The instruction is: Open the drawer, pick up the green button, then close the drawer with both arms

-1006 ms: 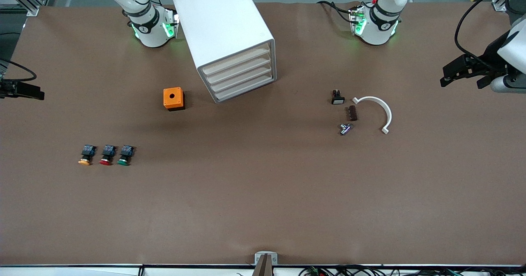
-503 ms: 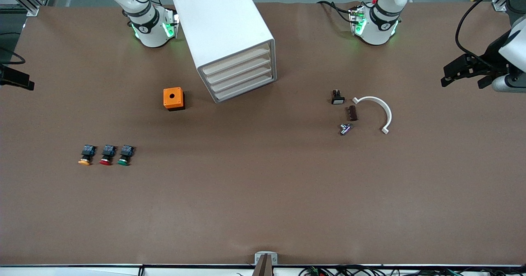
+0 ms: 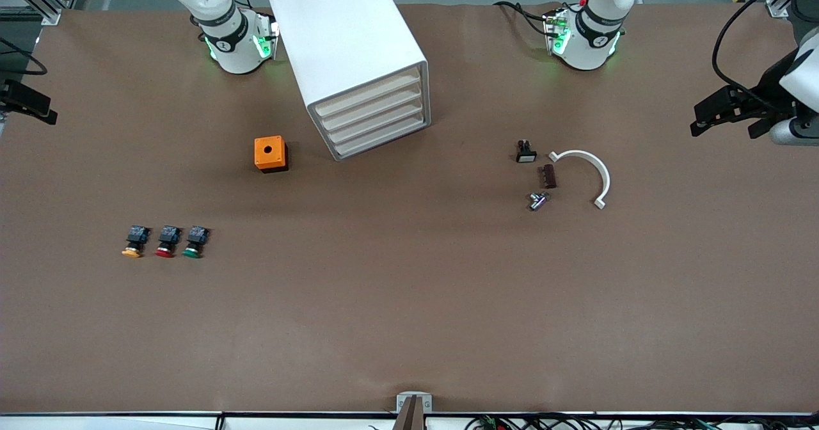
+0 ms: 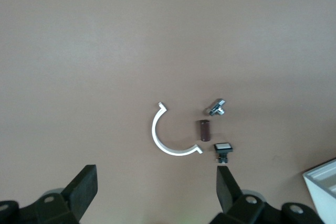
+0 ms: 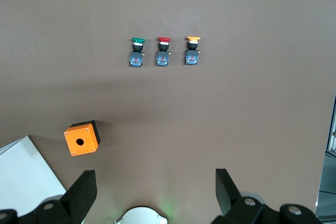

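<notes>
With the third drawer (image 3: 377, 125) of the white cabinet (image 3: 349, 52) shut and the green button (image 3: 194, 242) on the table near the right arm's end, both the left gripper (image 4: 156, 192) and right gripper (image 5: 152, 192) hang spread wide at the table ends, so opening the drawer comes first.

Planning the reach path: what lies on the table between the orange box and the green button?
Nothing. In the front view the brown table is bare between the orange box and the green button; the right wrist view shows the same.
</notes>
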Motion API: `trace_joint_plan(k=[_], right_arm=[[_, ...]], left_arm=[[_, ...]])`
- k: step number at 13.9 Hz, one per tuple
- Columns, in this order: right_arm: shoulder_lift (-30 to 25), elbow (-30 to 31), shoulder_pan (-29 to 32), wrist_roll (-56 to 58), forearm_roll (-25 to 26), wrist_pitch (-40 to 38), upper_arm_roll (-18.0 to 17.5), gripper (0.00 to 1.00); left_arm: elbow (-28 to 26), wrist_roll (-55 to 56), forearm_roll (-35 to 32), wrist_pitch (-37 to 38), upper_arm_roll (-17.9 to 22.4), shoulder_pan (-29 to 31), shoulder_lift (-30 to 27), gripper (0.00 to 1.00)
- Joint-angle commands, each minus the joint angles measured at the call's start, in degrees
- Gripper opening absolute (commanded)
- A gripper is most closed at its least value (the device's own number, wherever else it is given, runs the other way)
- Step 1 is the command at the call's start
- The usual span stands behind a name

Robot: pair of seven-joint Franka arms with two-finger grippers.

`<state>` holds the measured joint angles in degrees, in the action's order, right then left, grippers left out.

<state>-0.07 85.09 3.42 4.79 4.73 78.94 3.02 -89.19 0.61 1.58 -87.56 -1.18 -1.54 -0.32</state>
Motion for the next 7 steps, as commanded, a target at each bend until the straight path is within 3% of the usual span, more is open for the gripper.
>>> trace_joint_plan(k=[1, 7], right_arm=[[-1.5, 1.8, 1.0, -0.1, -1.3, 1.5, -0.3, 1.0], [-2.2, 2.0, 0.8, -0.1, -1.3, 1.8, -0.4, 1.0]], left_arm=[[1.3, -1.4, -1.8, 1.5, -0.3, 0.1, 1.4, 1.0], [1.8, -1.4, -1.8, 2.0, -0.3, 0.0, 1.5, 1.0]])
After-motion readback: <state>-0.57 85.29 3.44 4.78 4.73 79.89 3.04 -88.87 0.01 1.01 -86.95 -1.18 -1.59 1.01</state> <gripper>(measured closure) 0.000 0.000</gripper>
